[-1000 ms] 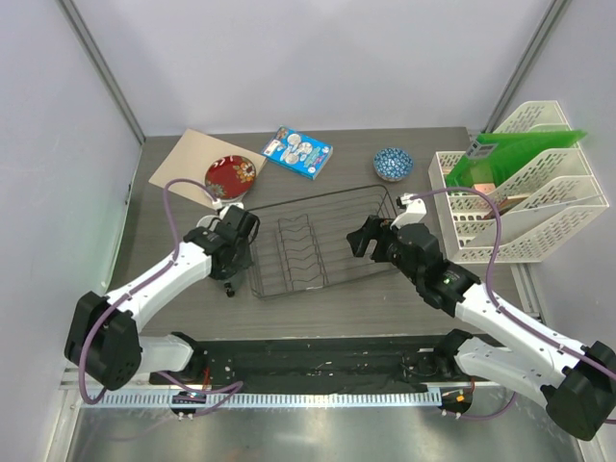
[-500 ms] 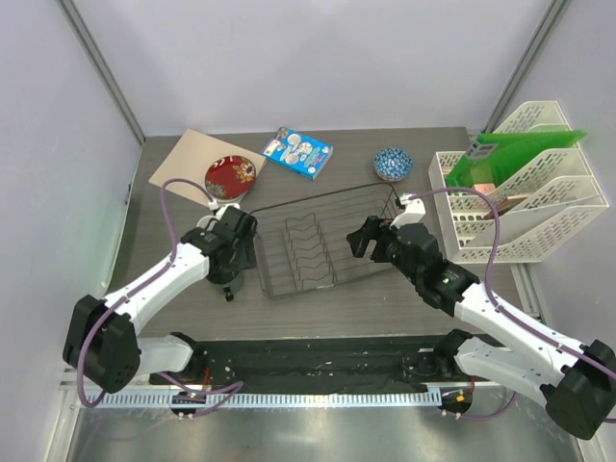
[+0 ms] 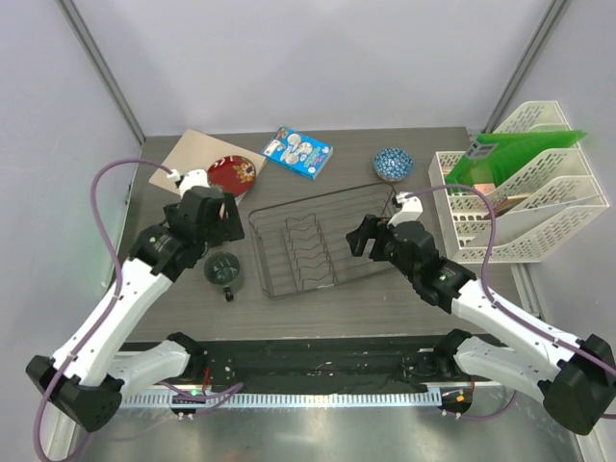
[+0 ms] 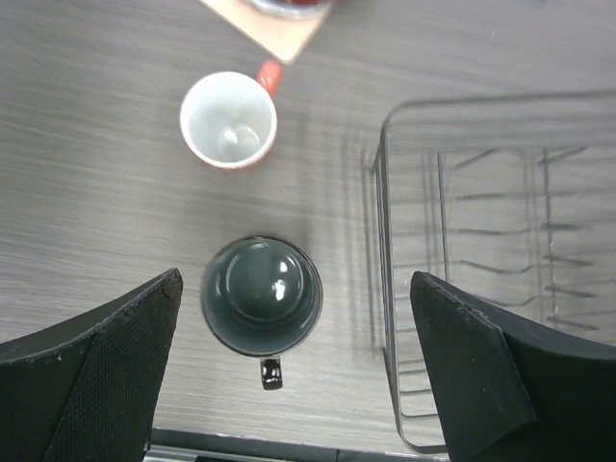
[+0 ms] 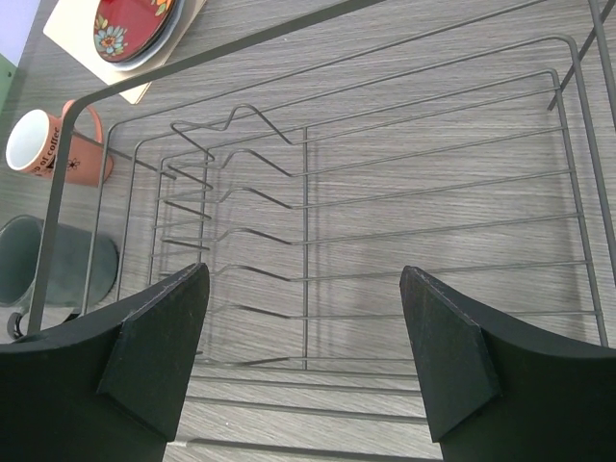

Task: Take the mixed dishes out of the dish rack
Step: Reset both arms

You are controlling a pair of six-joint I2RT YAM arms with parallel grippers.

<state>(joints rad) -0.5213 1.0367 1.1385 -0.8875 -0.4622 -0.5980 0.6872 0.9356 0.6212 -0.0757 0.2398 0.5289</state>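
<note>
Grey wood-grain tabletop (image 3: 356, 178), pale walls (image 3: 318, 67) round it. Centre: dish rack (image 3: 318, 245), empty. The dark grey mug (image 3: 222, 269) stands just left of it, pink mug (image 4: 229, 120) beyond, red plate (image 3: 231, 174) on a board (image 3: 188, 154), bowl (image 3: 393, 164) far right. My left fingers (image 4: 96, 366) and right fingers (image 5: 154, 356): spread (holding nothing).

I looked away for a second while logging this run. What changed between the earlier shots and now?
The left gripper, which sat low over the dark grey mug, has lifted off and pulled back to the left, jaws open. The mug now stands alone on the table, left of the dish rack. The right gripper stays open over the rack. The red plate and blue bowl have not moved.
</note>
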